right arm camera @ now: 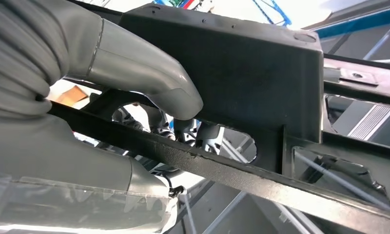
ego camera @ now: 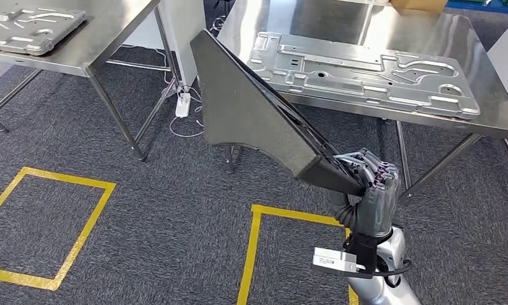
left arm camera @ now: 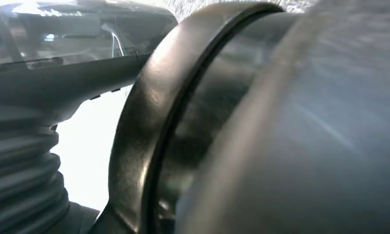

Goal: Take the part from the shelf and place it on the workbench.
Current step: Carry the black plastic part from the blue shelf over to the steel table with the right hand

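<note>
From the head view I see grey carpet (ego camera: pixel 175 210) with two yellow tape squares (ego camera: pixel 48 222) marked on it. Ahead stands the stainless workbench (ego camera: pixel 493 95); a large stamped metal panel (ego camera: pixel 366 73) lies flat on its top and covers most of the surface. A cardboard box (ego camera: pixel 416 5) sits at the bench's far edge. A second steel table (ego camera: pixel 105 38) stands to the left, carrying another stamped panel (ego camera: pixel 29 28). Between the two tables a white power adapter (ego camera: pixel 183 105) lies on the carpet with thin cables trailing from it.

The task's thing, a black wedge-shaped part (ego camera: pixel 251 108), is off any surface and held in the air in front of the workbench. It tilts up and to the left, and its upper corner overlaps my sight of the bench's near left corner. I cannot tell whether it touches the bench.

My right hand (ego camera: pixel 369 190) grips the part at its lower end, fingers wrapped over the edge, wrist below it with a white tag (ego camera: pixel 334 259) on the forearm. In the right wrist view the thumb (right arm camera: pixel 144 73) presses on the part's black frame (right arm camera: pixel 242 63) and the darker fingers show through an opening behind a crossbar.

The left wrist view shows the ribbed cover (left arm camera: pixel 22 180) of my left hand beside a blurred rounded grey surface; I cannot tell how its fingers lie.
</note>
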`<state>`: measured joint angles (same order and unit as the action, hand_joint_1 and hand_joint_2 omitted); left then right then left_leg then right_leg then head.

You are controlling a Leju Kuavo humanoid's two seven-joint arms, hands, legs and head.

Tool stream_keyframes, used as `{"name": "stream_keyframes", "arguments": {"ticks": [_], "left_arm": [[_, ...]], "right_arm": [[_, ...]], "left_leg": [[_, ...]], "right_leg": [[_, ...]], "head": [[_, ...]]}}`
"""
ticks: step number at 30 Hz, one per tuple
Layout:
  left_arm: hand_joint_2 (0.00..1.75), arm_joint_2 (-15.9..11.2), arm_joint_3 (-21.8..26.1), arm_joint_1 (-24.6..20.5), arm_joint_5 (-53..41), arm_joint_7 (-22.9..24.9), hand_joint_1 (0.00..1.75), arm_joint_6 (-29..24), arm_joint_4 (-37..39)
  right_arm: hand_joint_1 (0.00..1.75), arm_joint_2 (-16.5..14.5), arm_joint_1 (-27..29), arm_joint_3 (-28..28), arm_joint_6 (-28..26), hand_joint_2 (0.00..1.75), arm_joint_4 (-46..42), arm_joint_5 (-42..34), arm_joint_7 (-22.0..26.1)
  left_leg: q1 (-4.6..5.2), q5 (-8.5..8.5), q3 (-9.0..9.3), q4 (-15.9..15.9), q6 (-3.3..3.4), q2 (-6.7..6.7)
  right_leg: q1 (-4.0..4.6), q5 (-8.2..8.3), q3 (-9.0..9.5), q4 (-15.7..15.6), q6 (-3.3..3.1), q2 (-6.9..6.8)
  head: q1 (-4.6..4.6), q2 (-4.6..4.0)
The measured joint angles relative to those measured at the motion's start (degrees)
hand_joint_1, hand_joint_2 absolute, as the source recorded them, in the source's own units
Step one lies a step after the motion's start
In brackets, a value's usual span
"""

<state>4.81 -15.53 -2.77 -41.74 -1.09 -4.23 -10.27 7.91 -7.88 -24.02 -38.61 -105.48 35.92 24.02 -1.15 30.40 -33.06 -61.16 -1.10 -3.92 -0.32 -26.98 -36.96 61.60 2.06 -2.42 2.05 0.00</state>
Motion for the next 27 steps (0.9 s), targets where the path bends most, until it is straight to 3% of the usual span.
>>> {"name": "stream_keyframes", "arguments": {"ticks": [1,3,5,6,8,10,11,12,14,16,17,19,21,23,24,25,26,27], "left_arm": [[1.75,0.0,0.0,0.0,0.0,0.0,0.0,0.0,0.0],[1.75,0.0,0.0,0.1,-0.1,0.0,0.0,-0.1,0.0],[1.75,0.1,0.0,0.1,-0.1,0.0,0.0,-0.1,0.0],[1.75,0.1,0.0,0.0,-0.1,-0.1,0.0,-0.1,0.0],[1.75,0.1,0.1,0.0,-0.1,-0.2,0.0,-0.2,0.0],[1.75,0.1,0.3,0.0,0.0,-0.3,0.0,-0.2,0.0],[1.75,0.1,0.4,-0.1,0.0,-0.3,0.0,-0.2,0.0],[1.75,0.1,0.4,-0.1,0.0,-0.3,0.0,-0.2,0.0],[1.75,0.1,0.5,-0.1,0.0,-0.3,0.0,-0.2,0.1],[1.75,0.1,0.6,-0.1,0.0,-0.3,0.0,-0.3,0.1],[1.75,0.2,0.6,-0.1,0.0,-0.3,0.0,-0.3,0.1],[1.75,0.2,0.6,-0.2,-0.1,-0.3,0.0,-0.5,0.1],[1.75,0.3,0.7,-0.1,-0.1,-0.3,0.0,-0.5,0.1],[1.75,0.4,0.7,0.0,-0.1,-0.3,0.0,-0.5,0.1],[1.75,0.4,0.7,0.1,-0.1,-0.3,0.0,-0.5,0.1],[1.75,0.4,0.8,0.1,-0.1,-0.3,0.0,-0.5,0.1],[1.75,0.4,0.8,0.2,-0.1,-0.3,0.0,-0.5,0.1],[1.75,0.4,0.8,0.2,-0.1,-0.3,0.0,-0.5,0.1]], "right_arm": [[1.75,0.0,0.0,0.0,0.1,1.75,0.1,0.0,0.0],[1.75,0.0,0.1,0.1,0.2,1.75,0.3,0.0,0.0],[1.75,0.1,0.1,0.1,0.2,1.75,0.4,0.0,0.0],[1.75,0.1,0.1,0.1,0.3,1.75,0.5,0.0,0.0],[1.75,0.0,0.0,0.1,0.3,1.75,0.7,0.0,0.0],[1.75,0.0,0.1,0.1,0.3,1.75,1.0,0.0,0.0],[1.75,0.0,0.1,0.1,0.3,1.75,1.1,0.0,0.0],[1.75,0.0,0.2,0.1,0.3,1.75,1.2,0.0,0.0],[1.75,0.0,0.2,0.1,0.3,1.75,1.2,0.0,0.0],[1.75,0.0,0.1,0.1,0.3,1.75,1.2,0.0,0.0],[1.75,0.0,0.2,0.1,0.3,1.75,1.3,0.0,0.1],[1.75,0.0,0.3,0.1,0.3,1.75,1.3,0.0,0.1],[1.75,0.0,0.1,0.1,0.3,1.75,1.3,0.0,0.1],[1.75,0.0,0.0,0.1,0.3,1.75,1.3,0.0,0.1],[1.75,0.0,0.1,0.1,0.3,1.75,1.3,0.0,0.1],[1.75,0.0,0.1,0.1,0.3,1.75,1.4,0.0,0.1],[1.75,0.0,0.2,0.1,0.3,1.75,1.4,0.0,0.1],[1.75,0.0,0.2,0.1,0.3,1.75,1.4,0.0,0.1]], "left_leg": [[0.25,0.11,0.2,0.1,-0.24,-0.39],[0.48,0.27,0.75,0.6,-0.72,-1.18],[0.35,1.26,0.7,-0.5,-1.16,-0.18],[0.31,2.51,-0.23,-2.6,-1.29,0.94],[0.35,5.71,-3.93,-10.0,-1.28,3.09],[0.41,6.8,-6.91,-15.2,-1.27,3.7],[0.35,5.68,-6.98,-14.8,-1.27,3.78],[0.22,3.68,-6.03,-12.2,-1.28,4.05],[-0.26,-0.1,-3.06,-4.6,-1.35,6.09],[-0.48,-1.09,-1.56,-0.8,-1.23,7.94],[-0.38,-0.87,-1.43,-0.6,-0.98,8.07],[-0.34,-0.96,-1.31,-0.4,-0.27,6.98],[-0.48,-1.02,-1.1,-0.2,0.35,5.71],[-0.38,-0.89,-1.01,-0.1,0.74,4.27],[-0.35,-0.8,-1.0,-0.1,0.86,3.5],[-0.34,-0.69,-0.95,-0.1,0.91,2.77],[-0.36,-0.56,-0.84,-0.1,0.9,2.08],[-0.39,-0.4,-0.65,-0.1,0.82,1.46]], "right_leg": [[0.22,-0.14,0.42,-0.9,-0.16,-0.38],[0.18,-0.2,0.52,-1.1,-0.65,0.49],[-0.26,-0.16,0.85,-1.4,-1.24,1.44],[-0.51,-0.15,1.04,-1.5,-1.62,1.89],[-0.53,-0.27,1.19,-1.5,-2.17,2.8],[-0.47,-0.36,1.37,-1.5,-2.38,3.99],[-0.48,-0.4,1.5,-1.5,-2.37,4.69],[-0.56,-0.48,1.66,-1.4,-2.28,5.42],[-0.62,-0.77,1.75,-1.1,-1.81,6.8],[-0.63,-0.91,1.5,-0.8,-1.13,7.86],[-0.67,-0.84,1.38,-0.9,-0.78,8.34],[-0.82,-0.78,1.16,-1.0,-0.28,8.59],[-0.62,-2.22,-0.17,1.4,0.0,6.47],[-0.5,-5.33,-3.57,8.0,0.11,4.0],[-0.52,-6.57,-5.48,11.5,0.14,3.54],[-0.54,-6.93,-6.71,13.7,0.15,3.31],[-0.55,-6.26,-6.97,13.9,0.16,3.16],[-0.55,-4.63,-6.0,11.8,0.15,2.91]], "head": [[-0.11,0.0],[-0.56,0.0],[-1.06,0.0],[-1.49,0.0],[-2.46,0.0],[-2.98,0.0],[-3.13,0.0],[-3.27,0.0],[-3.64,0.0],[-3.75,0.0],[-3.73,0.0],[-3.55,0.0],[-2.9,0.0],[-1.89,0.0],[-1.46,0.0],[-1.16,0.0],[-0.87,0.0],[-0.6,0.0]]}}
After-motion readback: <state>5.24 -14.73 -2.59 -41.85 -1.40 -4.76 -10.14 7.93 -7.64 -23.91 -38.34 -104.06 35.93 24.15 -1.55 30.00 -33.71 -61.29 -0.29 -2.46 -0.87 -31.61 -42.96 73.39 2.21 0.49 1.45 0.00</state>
